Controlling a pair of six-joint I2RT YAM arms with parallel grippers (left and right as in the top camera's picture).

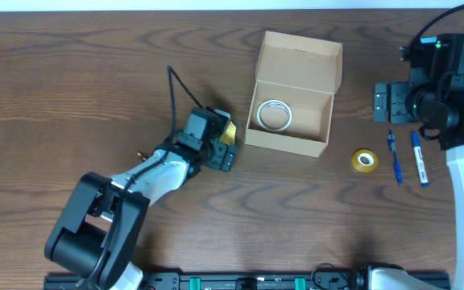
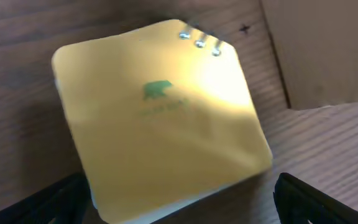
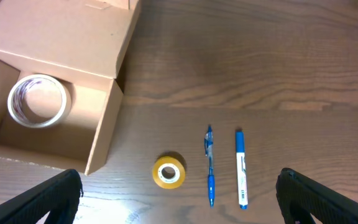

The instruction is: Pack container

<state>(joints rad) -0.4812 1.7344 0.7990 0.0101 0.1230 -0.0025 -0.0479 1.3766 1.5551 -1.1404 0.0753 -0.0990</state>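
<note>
Nearest on the brown wooden table [image 1: 71, 80] lie a small yellow tape roll [image 1: 365, 159], a slim blue pen [image 1: 395, 157] and a white blue-capped marker [image 1: 419, 159], side by side. The left gripper [image 1: 222, 138] spreads wide over a square yellow wire-bound notepad [image 2: 166, 118] — nothing grasped. Just beyond, the tan cardboard box [image 1: 284, 143] stands mid-table, lid flap up, a whitish tape roll [image 1: 273, 115] inside. The right gripper [image 1: 390, 101] — released too — hovers beyond the pens.

Container [image 1: 287, 143] top open, one tape roll [image 1: 260, 117] inside
</note>
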